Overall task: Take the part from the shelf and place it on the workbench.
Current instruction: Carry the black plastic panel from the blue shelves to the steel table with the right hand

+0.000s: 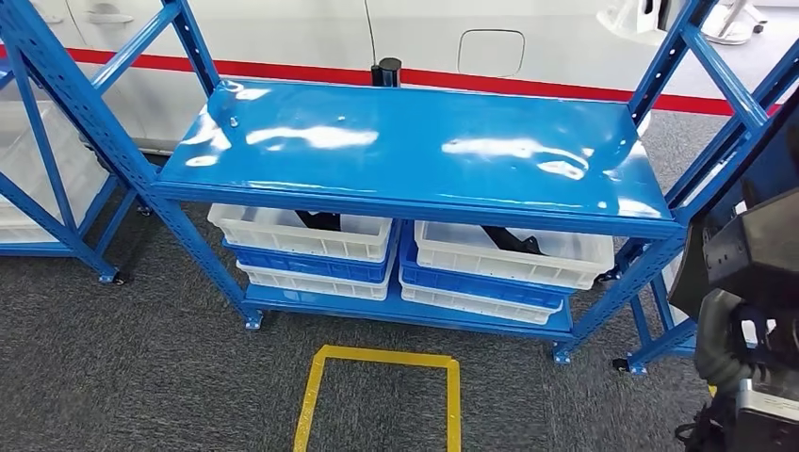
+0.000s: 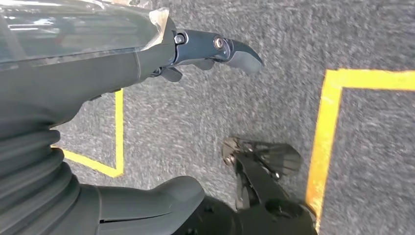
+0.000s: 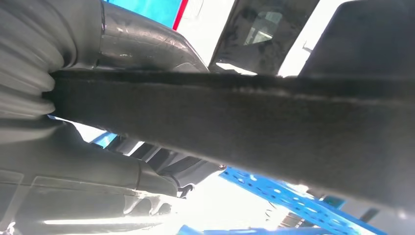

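Observation:
A black part (image 1: 754,243) hangs at the far right of the head view, beside the blue rack's right posts, and my right hand (image 1: 724,325) grips it from below. In the right wrist view the same part (image 3: 274,112) is a dark, felt-like bar lying across my right hand (image 3: 98,161), with the thumb above it. The rack's glossy blue top (image 1: 415,151) is bare. My left hand (image 2: 98,73) hangs over the grey carpet and holds nothing, its dark fingers (image 2: 230,49) stretched away from the thumb.
Under the blue top, stacked white and blue bins (image 1: 301,235) (image 1: 513,256) hold more black parts (image 1: 320,220). A yellow taped square (image 1: 377,377) marks the carpet in front. A second blue rack (image 1: 47,169) stands at the left, and a white car stands behind, beyond a red band.

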You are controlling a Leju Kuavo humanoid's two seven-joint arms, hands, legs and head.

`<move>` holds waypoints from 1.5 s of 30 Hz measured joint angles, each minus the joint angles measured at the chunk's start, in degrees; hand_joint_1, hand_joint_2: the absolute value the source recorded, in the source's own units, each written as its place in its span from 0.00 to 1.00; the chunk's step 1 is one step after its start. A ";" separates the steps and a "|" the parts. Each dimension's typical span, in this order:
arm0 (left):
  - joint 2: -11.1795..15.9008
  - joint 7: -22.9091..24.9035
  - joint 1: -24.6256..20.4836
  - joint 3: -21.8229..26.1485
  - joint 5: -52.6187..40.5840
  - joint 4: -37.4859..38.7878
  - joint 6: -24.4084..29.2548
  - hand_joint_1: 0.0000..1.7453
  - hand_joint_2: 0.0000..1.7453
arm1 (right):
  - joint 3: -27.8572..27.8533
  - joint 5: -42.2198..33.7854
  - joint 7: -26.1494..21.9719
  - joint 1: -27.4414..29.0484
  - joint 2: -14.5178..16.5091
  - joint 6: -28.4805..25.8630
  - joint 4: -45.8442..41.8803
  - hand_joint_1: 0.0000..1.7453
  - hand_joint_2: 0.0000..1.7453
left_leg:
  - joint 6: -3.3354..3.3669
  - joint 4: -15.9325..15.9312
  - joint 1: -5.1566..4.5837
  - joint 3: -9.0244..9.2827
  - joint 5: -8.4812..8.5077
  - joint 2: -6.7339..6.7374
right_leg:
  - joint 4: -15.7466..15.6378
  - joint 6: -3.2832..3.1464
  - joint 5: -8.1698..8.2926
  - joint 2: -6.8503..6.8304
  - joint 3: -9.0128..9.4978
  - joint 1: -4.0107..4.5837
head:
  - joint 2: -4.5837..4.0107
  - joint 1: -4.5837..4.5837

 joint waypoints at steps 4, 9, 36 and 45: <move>-0.02 0.00 -0.05 0.03 -0.04 0.00 -0.44 0.00 1.00 | -0.02 0.05 0.00 0.03 -0.07 -0.08 0.09 1.00 1.00 | 0.32 -0.01 0.03 -2.64 2.18 0.43 | 13.38 -0.22 -7.46 0.03 -4.00 -0.20 | -0.01 0.32; 0.17 0.00 -0.08 0.02 -0.19 0.00 -1.57 0.00 1.00 | -0.03 0.26 0.00 -0.02 -0.07 -0.16 0.12 1.00 1.00 | -0.74 1.09 0.18 -5.34 3.98 0.50 | 0.30 2.26 -3.76 0.14 6.62 -0.76 | 0.00 0.38; 0.91 0.04 -0.23 -0.09 -0.96 0.02 -1.93 0.00 1.00 | -0.34 1.38 -3.05 2.96 0.23 -2.61 -1.09 1.00 1.00 | 0.20 1.27 0.15 -4.28 2.43 0.57 | 13.81 0.97 -7.36 -0.01 -2.38 -0.55 | -0.01 0.50; 1.12 0.04 -0.25 -0.10 -0.96 0.04 -1.90 0.00 1.00 | -0.29 1.13 -3.21 3.51 0.28 -2.61 -1.54 1.00 1.00 | -2.09 3.74 -0.03 -7.41 3.66 0.28 | -3.61 -0.42 -3.27 -0.03 7.99 -0.62 | -0.01 0.16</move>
